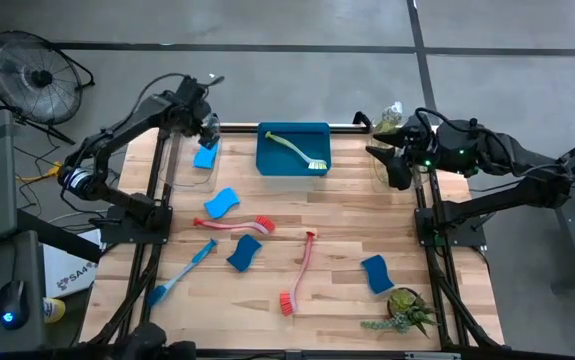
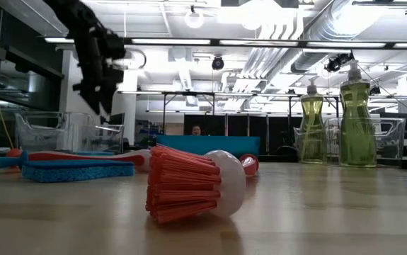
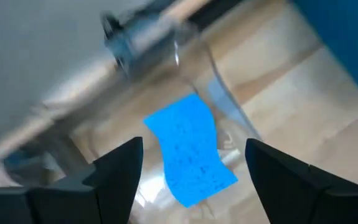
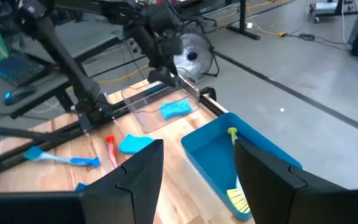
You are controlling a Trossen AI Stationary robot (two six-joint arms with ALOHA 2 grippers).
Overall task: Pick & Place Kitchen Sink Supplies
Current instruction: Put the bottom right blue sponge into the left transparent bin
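The left wrist view alone shows the left gripper [image 3: 191,171] with fingers spread wide and empty, poised directly above a blue sponge [image 3: 191,152] lying in a clear bin [image 1: 199,160]; the high view shows this bin at the table's far left corner. The sponge is bright blue, rectangular, wavy-edged. The right gripper [image 4: 194,171] waits, about half open and empty, beside two bottles [image 2: 357,117].

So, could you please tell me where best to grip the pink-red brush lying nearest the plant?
Probably mid-handle on the pink-red brush, coming straight down from above. It lies flat, and the thin handle is bare wood-side on both flanks, while the bristle head is bulkier.
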